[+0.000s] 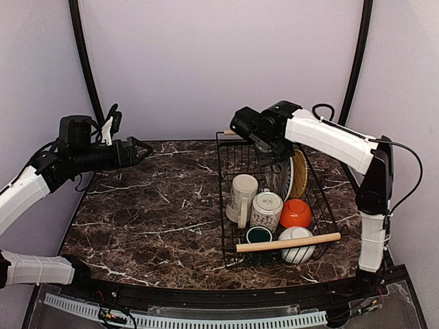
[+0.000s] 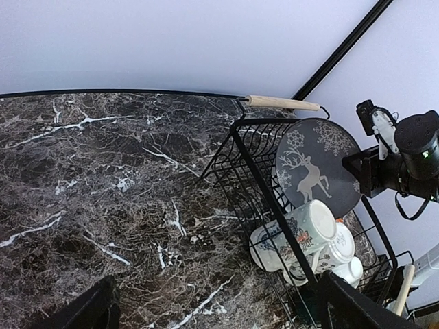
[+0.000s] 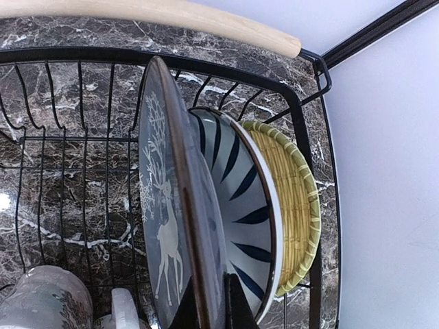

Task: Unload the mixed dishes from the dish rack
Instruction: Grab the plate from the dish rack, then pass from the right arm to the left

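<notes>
The black wire dish rack (image 1: pixel 223 199) stands on the right of the table. A grey plate with a white deer (image 3: pixel 161 205) stands upright at its far end, also in the left wrist view (image 2: pixel 315 164). Behind it stand a white plate with dark radial stripes (image 3: pixel 240 192) and a straw-yellow woven plate (image 3: pixel 291 205). My right gripper (image 3: pixel 211 301) is shut on the grey plate's rim, one finger on each face; in the top view (image 1: pixel 273 159) it hangs over the rack. A cream mug (image 1: pixel 241 195), patterned mug (image 1: pixel 266 209), orange bowl (image 1: pixel 296 212), dark green cup (image 1: pixel 258 235) and white bowl (image 1: pixel 300 255) fill the near half. My left gripper (image 1: pixel 144 149) is open and empty, above the table's left.
A wooden rod handle (image 1: pixel 288 242) crosses the rack's near end above the white bowl; another (image 3: pixel 171 17) runs along the far end. The dark marble table (image 1: pixel 151 212) stretches left of the rack. Black frame tubes (image 1: pixel 82 55) and pale walls close in behind.
</notes>
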Robot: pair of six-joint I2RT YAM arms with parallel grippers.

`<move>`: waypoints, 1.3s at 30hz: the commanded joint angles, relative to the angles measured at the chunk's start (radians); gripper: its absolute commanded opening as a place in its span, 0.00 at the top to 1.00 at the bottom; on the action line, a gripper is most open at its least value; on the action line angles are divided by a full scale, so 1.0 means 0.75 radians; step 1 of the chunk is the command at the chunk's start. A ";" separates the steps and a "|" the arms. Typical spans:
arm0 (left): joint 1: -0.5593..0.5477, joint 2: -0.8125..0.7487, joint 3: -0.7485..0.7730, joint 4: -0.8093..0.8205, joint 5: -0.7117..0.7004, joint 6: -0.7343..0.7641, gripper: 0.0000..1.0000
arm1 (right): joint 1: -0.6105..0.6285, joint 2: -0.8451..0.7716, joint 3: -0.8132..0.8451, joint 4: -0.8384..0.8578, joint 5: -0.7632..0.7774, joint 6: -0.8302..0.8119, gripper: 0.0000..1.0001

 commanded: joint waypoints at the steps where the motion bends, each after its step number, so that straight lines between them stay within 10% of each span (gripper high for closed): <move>1: -0.006 0.002 -0.015 -0.013 0.007 -0.018 0.01 | 0.011 -0.172 0.069 0.036 0.069 -0.066 1.00; 11: -0.006 0.054 0.005 0.041 0.064 -0.068 0.01 | -0.004 -0.375 -0.013 0.210 -0.011 -0.222 1.00; 19: -0.006 0.110 -0.020 0.247 0.312 -0.226 0.01 | -0.128 -0.659 -0.267 0.644 -0.551 -0.364 1.00; 29: -0.080 0.210 -0.121 0.826 0.483 -0.575 0.02 | -0.226 -0.813 -0.476 1.118 -1.233 -0.162 1.00; 39: -0.232 0.334 -0.026 0.832 0.297 -0.565 0.08 | -0.226 -0.751 -0.661 1.555 -1.532 0.110 1.00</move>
